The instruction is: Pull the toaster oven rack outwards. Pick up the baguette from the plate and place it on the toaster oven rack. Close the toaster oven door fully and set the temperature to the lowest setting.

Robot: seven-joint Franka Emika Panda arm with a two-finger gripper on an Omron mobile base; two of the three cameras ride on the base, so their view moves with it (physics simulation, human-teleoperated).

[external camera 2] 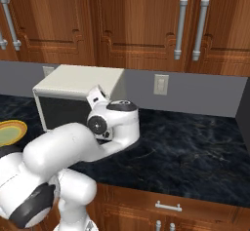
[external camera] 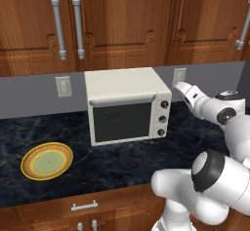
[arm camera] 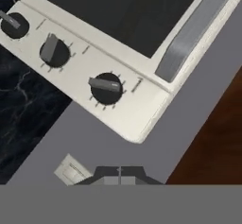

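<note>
The cream toaster oven (external camera: 124, 103) stands on the dark counter, its toaster oven door (external camera: 122, 120) shut with the bar handle (external camera: 122, 100) along the top. The rack and the baguette are hidden. The plate (external camera: 47, 161) lies bare at the left. My gripper (arm camera: 119, 172) is shut on nothing, hovering off the oven's right side, a short way from the three knobs (arm camera: 106, 88). In the left base view the hand (external camera: 184, 91) sits beside the top knob (external camera: 165, 104). In the right base view the oven (external camera 2: 78, 86) is partly behind my arm.
Wall outlets (external camera: 63, 86) (external camera: 179, 75) sit on the grey backsplash behind the oven. Wooden cabinets with bar handles (external camera: 58, 26) hang above. Open dark counter (external camera 2: 195, 147) stretches to the oven's right, with a drawer handle (external camera: 84, 206) below the front edge.
</note>
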